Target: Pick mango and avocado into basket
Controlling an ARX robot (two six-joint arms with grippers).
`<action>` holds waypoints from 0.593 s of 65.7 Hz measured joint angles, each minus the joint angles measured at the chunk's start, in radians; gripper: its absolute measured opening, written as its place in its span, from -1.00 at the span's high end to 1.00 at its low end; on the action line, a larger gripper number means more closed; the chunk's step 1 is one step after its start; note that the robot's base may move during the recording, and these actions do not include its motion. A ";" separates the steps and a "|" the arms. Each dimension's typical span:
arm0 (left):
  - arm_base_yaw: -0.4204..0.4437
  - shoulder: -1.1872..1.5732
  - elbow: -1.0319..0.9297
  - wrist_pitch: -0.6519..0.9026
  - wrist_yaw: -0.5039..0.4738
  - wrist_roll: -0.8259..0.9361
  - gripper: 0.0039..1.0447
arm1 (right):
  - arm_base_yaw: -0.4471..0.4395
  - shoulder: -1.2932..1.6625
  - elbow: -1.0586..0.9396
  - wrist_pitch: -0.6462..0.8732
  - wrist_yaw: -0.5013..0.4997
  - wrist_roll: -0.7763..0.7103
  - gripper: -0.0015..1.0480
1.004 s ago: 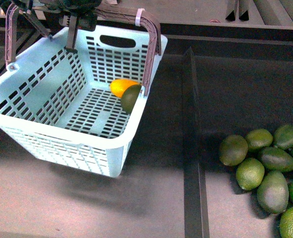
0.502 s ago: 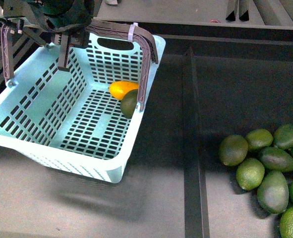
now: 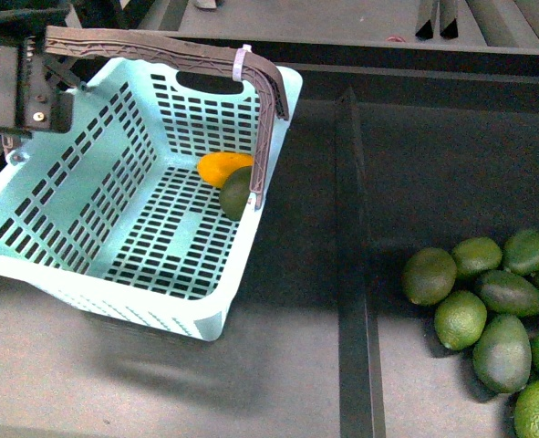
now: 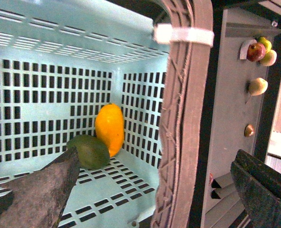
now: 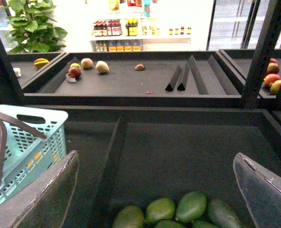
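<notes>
The mango (image 3: 222, 167) lies on the slatted floor of the basket (image 3: 87, 274), in the far corner below the foot of the brown handle (image 3: 160, 50), and the avocado (image 3: 236, 192) rests against it on the near side, the two touching. In the left wrist view the mango (image 4: 110, 129) stands with its long axis running up the corner toward the end wall, and the avocado (image 4: 89, 151) sits low beside it. With both fruits in the basket, the picking looks finished.

The handle is swung up and arches over the basket, with a white zip tie (image 4: 183, 35) round it near the bend. The left gripper (image 4: 150, 190) is spread wide, its two dark fingers (image 4: 40, 190) standing either side of the handle bar without pinching it. From these fingers the fruits lie straight beyond, down inside the basket. In the front view the left arm's mount (image 3: 32, 87) sits at the handle's far-left end, so the left arm is clearly the nearer one.

The right gripper (image 5: 154, 190) is also spread open and holds nothing. It hangs well apart from the basket, over the heap of loose green avocados (image 3: 488, 310) beyond the dark divider rail (image 3: 353, 274). My judgement is that any further move, such as closing on the handle, falls to the left arm.
</notes>
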 joint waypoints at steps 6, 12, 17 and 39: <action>0.010 -0.081 -0.063 -0.112 -0.025 -0.040 -0.84 | 0.000 0.000 0.000 0.000 0.000 0.000 -0.83; 0.013 -0.148 -0.122 -0.226 -0.054 -0.087 -0.84 | 0.000 0.000 0.000 0.000 0.000 0.000 -0.83; 0.013 -0.165 -0.130 -0.233 -0.055 -0.104 -0.84 | 0.000 0.000 0.000 0.000 0.000 0.000 -0.83; 0.074 -0.238 -0.626 0.814 0.178 0.850 -0.20 | 0.000 0.000 0.000 0.000 0.002 0.000 -0.83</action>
